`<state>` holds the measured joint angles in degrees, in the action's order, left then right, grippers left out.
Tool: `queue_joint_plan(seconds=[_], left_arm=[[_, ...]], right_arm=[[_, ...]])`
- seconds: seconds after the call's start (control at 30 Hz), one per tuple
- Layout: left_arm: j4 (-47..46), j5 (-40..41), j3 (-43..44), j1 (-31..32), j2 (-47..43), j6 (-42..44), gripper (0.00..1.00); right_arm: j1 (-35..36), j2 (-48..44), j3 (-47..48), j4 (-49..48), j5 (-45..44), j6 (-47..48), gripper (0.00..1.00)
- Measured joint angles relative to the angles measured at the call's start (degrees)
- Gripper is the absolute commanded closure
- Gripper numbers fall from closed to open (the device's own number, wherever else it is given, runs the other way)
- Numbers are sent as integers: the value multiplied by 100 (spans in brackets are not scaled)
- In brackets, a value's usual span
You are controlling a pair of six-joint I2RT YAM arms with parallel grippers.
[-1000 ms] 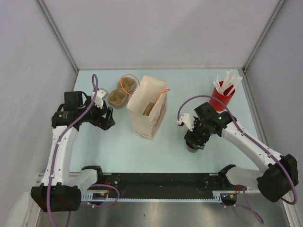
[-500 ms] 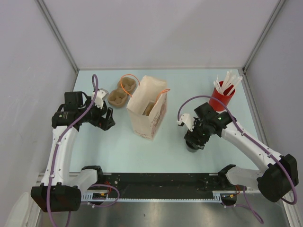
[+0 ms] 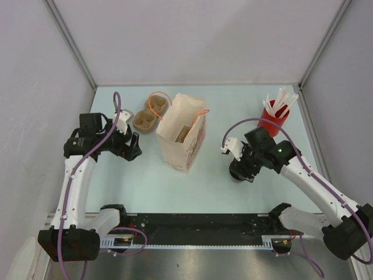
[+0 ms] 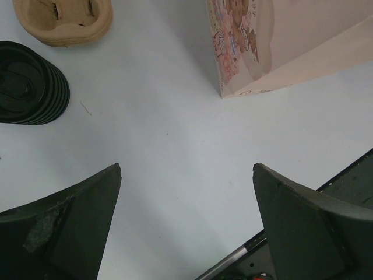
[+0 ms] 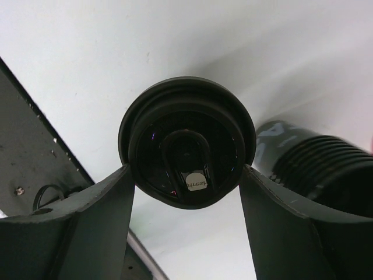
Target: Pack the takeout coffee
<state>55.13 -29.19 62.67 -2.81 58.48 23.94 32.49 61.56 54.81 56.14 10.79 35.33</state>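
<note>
The takeout coffee (image 4: 26,81), a short ribbed black cup with a matte ringed lid, stands at the upper left of the left wrist view. My left gripper (image 4: 186,169) hangs open over bare table to the right of it, apart from it. In the top view that gripper (image 3: 133,147) hides the cup. My right gripper (image 5: 186,169) is shut on another black cup with a glossy lid (image 5: 186,149), both fingers pressed on its rim. That cup (image 3: 238,175) sits right of the paper bag (image 3: 182,135).
The open paper bag (image 4: 291,41) stands mid-table. A brown cardboard cup carrier (image 3: 150,114) lies behind it to the left. A red cup of white sticks (image 3: 274,116) stands at the back right. A dark ribbed cylinder (image 5: 320,169) shows right of the held cup.
The right gripper's fingers have closed a little onto the glossy-lidded cup, and the right arm has risen slightly. The left arm has not moved.
</note>
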Motion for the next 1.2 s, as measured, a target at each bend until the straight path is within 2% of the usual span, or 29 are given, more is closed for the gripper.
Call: queue_joint_plan(seconds=[0.47,0.9,1.03,1.2], left_arm=[[0,2,0,0,-2,-7,1],[-2,2,-2,0,-4,-13,1],[-11,2,-11,0,-22,-20,1],[-20,2,-13,0,-31,-57,1]], right_arm=[[-343,7,1893,-138,-205,68,59],[-459,730,3620,-1456,-754,-74,60],[-348,1095,4166,-1777,-817,-205,61],[111,1709,5066,-1834,-796,-387,61]])
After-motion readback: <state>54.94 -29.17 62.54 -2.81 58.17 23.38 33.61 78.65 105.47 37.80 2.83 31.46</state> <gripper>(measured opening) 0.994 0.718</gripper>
